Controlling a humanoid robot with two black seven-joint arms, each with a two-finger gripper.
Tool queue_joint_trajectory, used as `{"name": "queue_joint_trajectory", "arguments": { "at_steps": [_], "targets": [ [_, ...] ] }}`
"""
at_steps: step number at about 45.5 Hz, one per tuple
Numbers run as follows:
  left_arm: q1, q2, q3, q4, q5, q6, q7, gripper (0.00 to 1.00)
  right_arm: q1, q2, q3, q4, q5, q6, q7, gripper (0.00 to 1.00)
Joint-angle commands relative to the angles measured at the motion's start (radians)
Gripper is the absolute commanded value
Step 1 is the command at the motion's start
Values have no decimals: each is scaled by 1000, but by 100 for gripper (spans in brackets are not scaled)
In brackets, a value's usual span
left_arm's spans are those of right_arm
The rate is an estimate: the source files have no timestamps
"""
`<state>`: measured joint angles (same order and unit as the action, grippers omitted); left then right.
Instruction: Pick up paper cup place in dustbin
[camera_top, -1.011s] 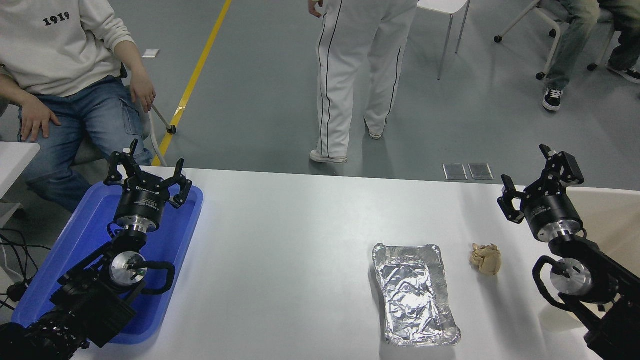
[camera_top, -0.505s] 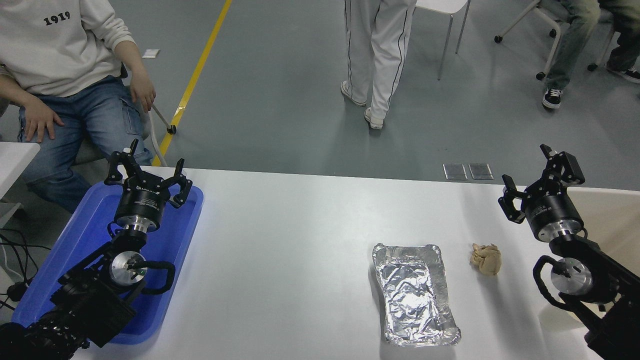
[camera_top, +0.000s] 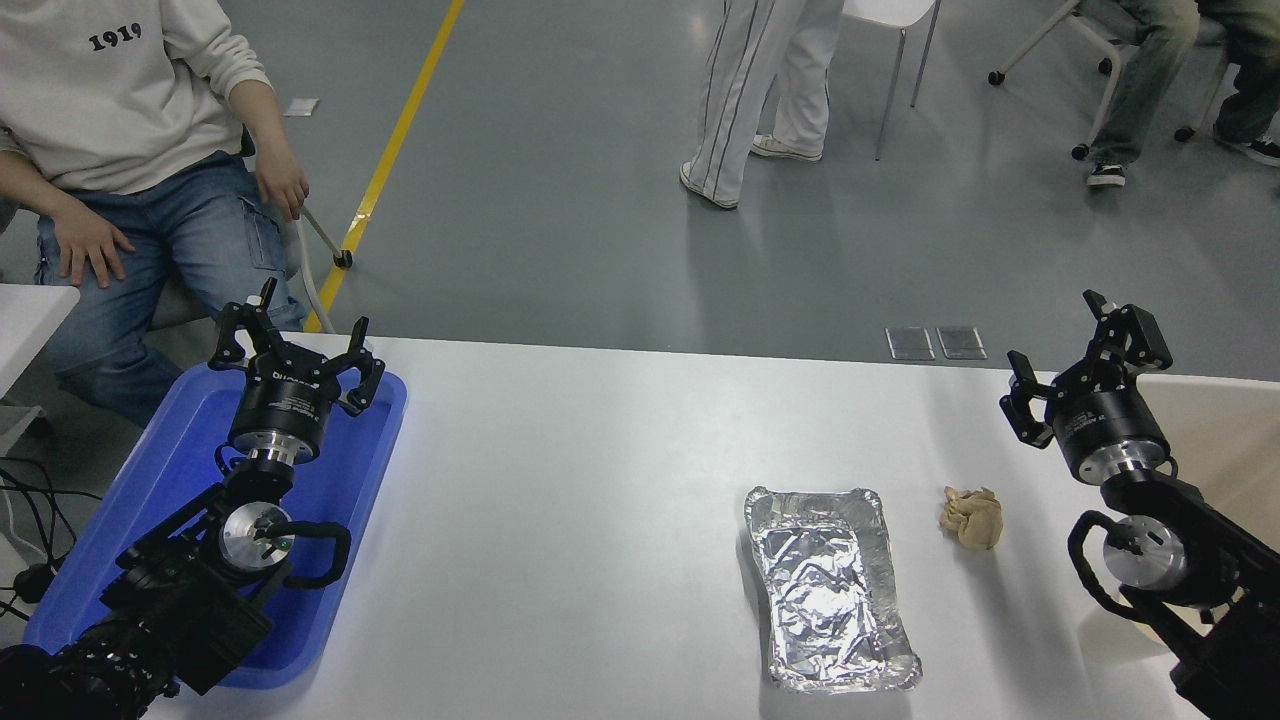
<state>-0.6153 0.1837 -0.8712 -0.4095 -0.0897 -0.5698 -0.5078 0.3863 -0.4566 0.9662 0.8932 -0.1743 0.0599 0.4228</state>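
Note:
No paper cup shows in this view. The dustbin (camera_top: 1225, 425) is a beige container with a pale rim at the table's right edge, partly hidden behind my right arm. My right gripper (camera_top: 1080, 350) hangs open and empty at the bin's far-left corner, above the table. My left gripper (camera_top: 292, 338) is parked at the lower left over a blue tray, open, with nothing between its fingers.
A crinkled foil tray (camera_top: 825, 585) lies right of centre, with a crumpled tan paper ball (camera_top: 972, 517) beside it. The blue plastic tray (camera_top: 175, 480) sits under the left arm. One person sits at the far left (camera_top: 120, 150); others are on the floor beyond.
My right gripper has drifted a few pixels right and down. The person in white trousers has walked away from the table. The left arm has not moved.

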Motion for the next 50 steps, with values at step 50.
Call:
{"name": "queue_joint_trajectory", "arguments": {
  "at_steps": [50],
  "targets": [
    [-1,-1,0,-2,1,-2,0,100,442,-330,-1003,-10,16,18,-1,100]
  ]
}}
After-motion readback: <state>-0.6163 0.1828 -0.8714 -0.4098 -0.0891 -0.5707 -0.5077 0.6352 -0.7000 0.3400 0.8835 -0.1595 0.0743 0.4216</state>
